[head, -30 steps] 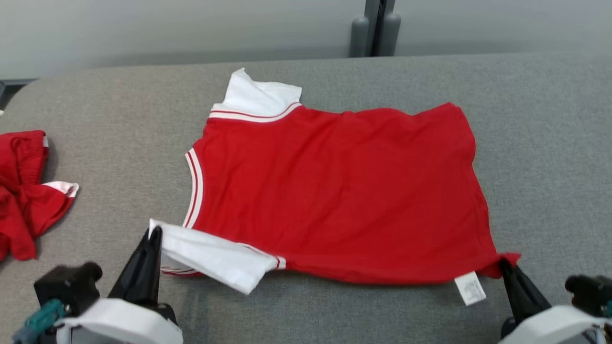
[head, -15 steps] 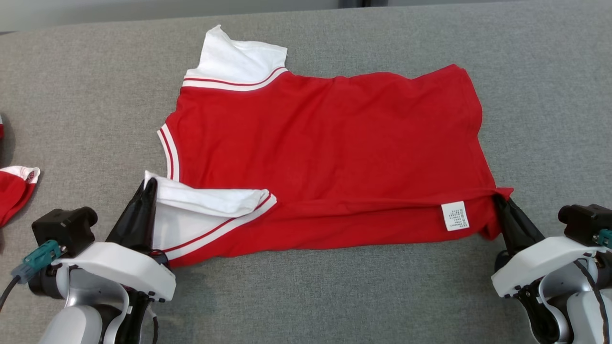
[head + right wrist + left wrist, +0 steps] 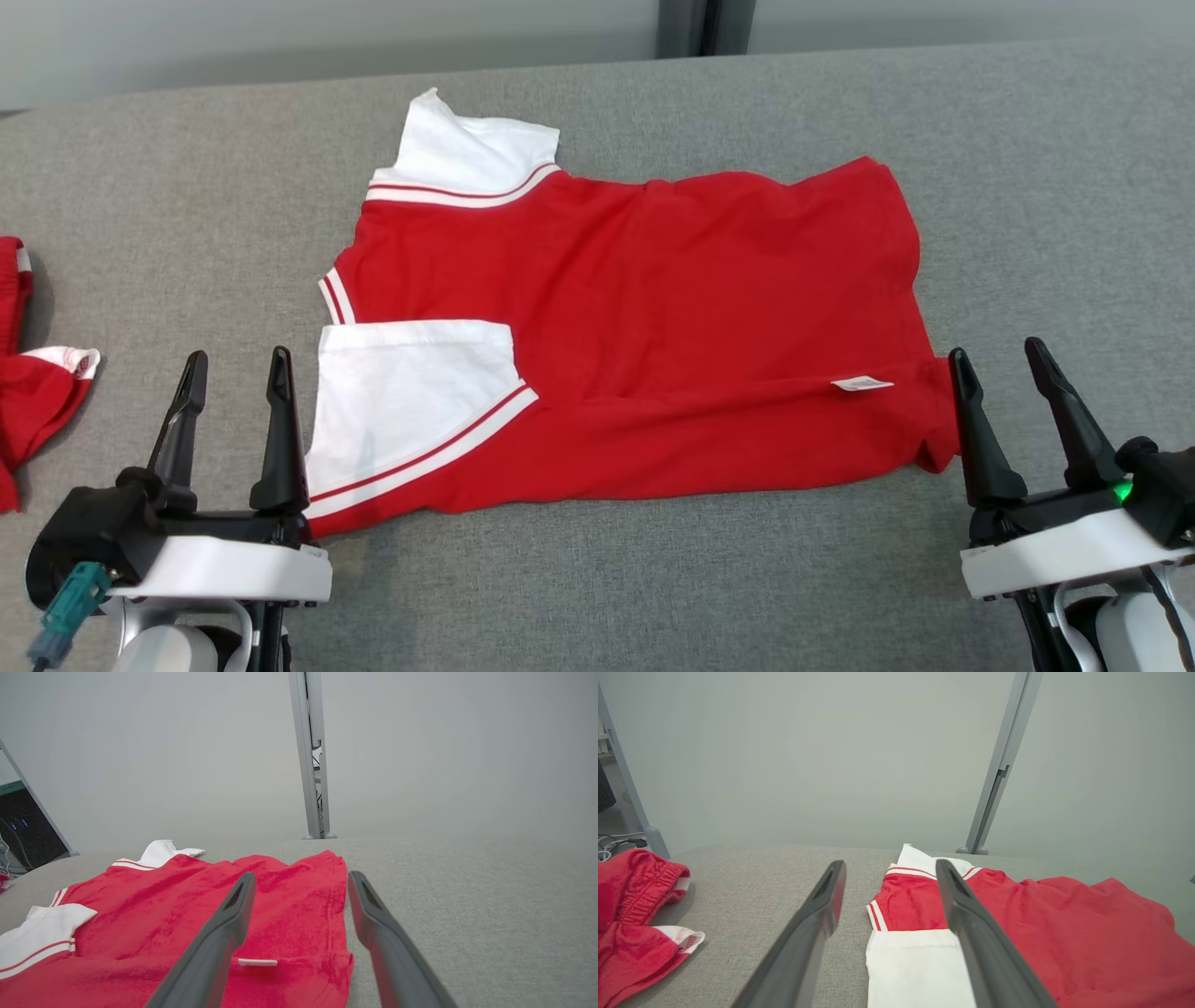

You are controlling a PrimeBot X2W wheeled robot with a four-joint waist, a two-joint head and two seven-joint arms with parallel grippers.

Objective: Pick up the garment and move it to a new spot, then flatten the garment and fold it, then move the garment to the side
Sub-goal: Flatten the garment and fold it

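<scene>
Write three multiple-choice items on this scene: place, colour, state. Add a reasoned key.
1. Where on the red shirt is the tag? A) by the collar B) in the middle C) near the right hand
2. Colour of the sleeve by the left hand? A) white B) blue C) black
3. The two hands are: A) both shut B) both open C) one shut
Key: C, it lies at the shirt's right end; A, that sleeve is white; B, both spread apart, nothing held.
</scene>
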